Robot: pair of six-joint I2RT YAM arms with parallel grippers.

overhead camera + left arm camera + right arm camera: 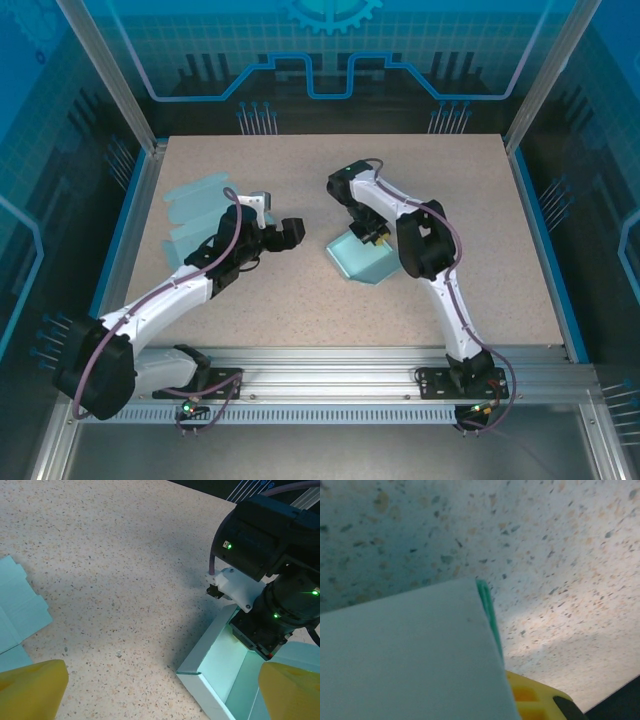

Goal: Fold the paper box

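The paper box (362,262), half-formed just right of the tabletop's (300,170) middle, looks light, thin and easily creased (best taken by a wall's rim); the right gripper (372,237) pinches one wall, the left gripper (290,232) hovers beside it, fingers wide apart, with open room toward the far and right edges.

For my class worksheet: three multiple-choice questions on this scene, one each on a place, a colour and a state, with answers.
1. Where do the paper sheets lie?
A. Toward the table's left edge
B. At its near edge
C. By its right edge

2. What colour is the paper box?
A. Red
B. Pale turquoise
C. Black

3. The left gripper's fingers are:
A. Shut on a sheet
B. Shut on the box
C. Open, holding nothing

Answers: 1 A, the top view shows them at the left; 2 B, its walls are turquoise; 3 C, the yellow fingers stand wide apart.
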